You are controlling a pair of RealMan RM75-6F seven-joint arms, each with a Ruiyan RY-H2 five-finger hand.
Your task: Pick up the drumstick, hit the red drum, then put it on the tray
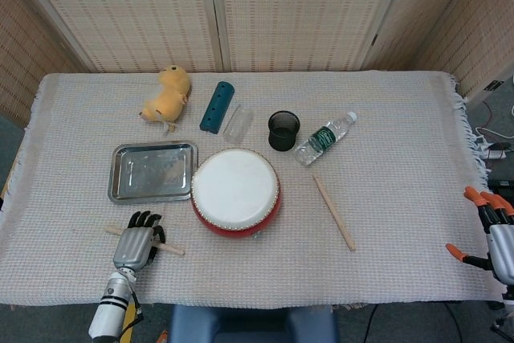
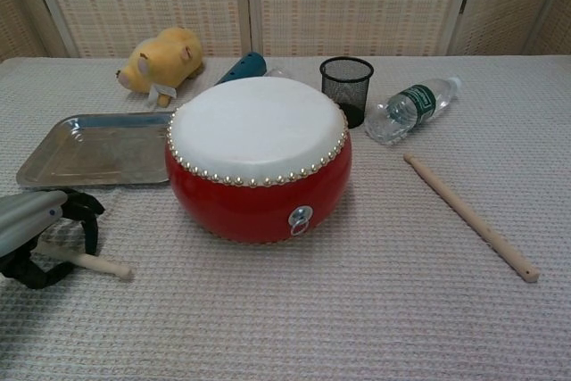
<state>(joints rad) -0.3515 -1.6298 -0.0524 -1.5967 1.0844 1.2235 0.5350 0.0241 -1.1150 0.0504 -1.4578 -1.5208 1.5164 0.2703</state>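
The red drum [image 1: 235, 190] with its white skin stands mid-table, also in the chest view [image 2: 258, 158]. Left of it lies the steel tray [image 1: 152, 172], seen too as tray [image 2: 94, 149]. My left hand [image 1: 136, 242] is at the front left, its fingers curled around a wooden drumstick [image 1: 172, 249]. The stick lies slanted, low over the cloth. In the chest view the left hand [image 2: 40, 234] wraps the drumstick [image 2: 103, 264], whose tip points toward the drum. A second drumstick [image 1: 333, 212] lies right of the drum. My right hand [image 1: 498, 234] hovers at the far right edge, fingers apart, holding nothing.
Along the back stand a yellow plush toy [image 1: 167, 94], a teal tube [image 1: 216, 106], a clear cup on its side [image 1: 238, 124], a black mesh pen cup [image 1: 283, 130] and a water bottle [image 1: 324, 138]. A woven cloth covers the table.
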